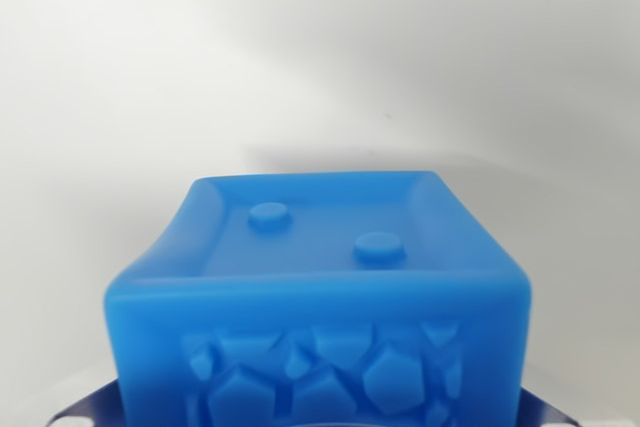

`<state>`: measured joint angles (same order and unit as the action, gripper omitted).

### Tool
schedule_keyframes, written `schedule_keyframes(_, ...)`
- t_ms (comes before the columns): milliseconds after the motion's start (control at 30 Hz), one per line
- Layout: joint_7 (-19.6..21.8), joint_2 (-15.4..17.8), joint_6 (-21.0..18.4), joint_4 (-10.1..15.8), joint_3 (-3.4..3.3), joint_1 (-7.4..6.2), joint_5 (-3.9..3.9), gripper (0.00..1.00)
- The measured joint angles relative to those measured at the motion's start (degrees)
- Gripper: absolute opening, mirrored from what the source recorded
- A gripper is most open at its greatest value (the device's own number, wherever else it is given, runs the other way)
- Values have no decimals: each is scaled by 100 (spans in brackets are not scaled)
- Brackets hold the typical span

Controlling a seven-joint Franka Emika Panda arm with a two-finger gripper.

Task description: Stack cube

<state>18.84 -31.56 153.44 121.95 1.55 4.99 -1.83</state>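
We look down from the wrist and we see one blue cube (318,297) that fills the lower half of the picture. It sits directly in front of the camera, very close to the hand. Its upper face is sunk a little inside a raised rim, and two small round studs stand on this face: one stud (268,215) toward the wrist view's left and farther from us, the other stud (377,245) toward the wrist view's right and nearer. The front face of the cube carries a relief pattern of angular, stone-like shapes.

At the two bottom corners of the picture we see dark blue pieces, one at the left (88,409) and one at the right (545,412), partly hidden behind the cube. We think they belong to the gripper, but we cannot say it for certain. The fingertips themselves are out of the view, so we cannot tell if the hand is closed on the cube or released.

Behind the cube there is only a plain white surface (320,57) with a soft grey shadow just beyond the far edge of the cube. If the cube rests on this surface or is lifted above it, we cannot tell.
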Motion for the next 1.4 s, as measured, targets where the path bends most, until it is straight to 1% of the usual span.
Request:
schedule_keyframes(333,0,289,-214,71,8,4,4,0)
schedule_keyframes(767,-13,733,-584,131,23,16,16,0)
schedule_keyframes(1300,-50,1338,-1159,145,30,19,52,0)
schedule_keyframes(1400,-79,1368,-1177,146,28,39,63,0)
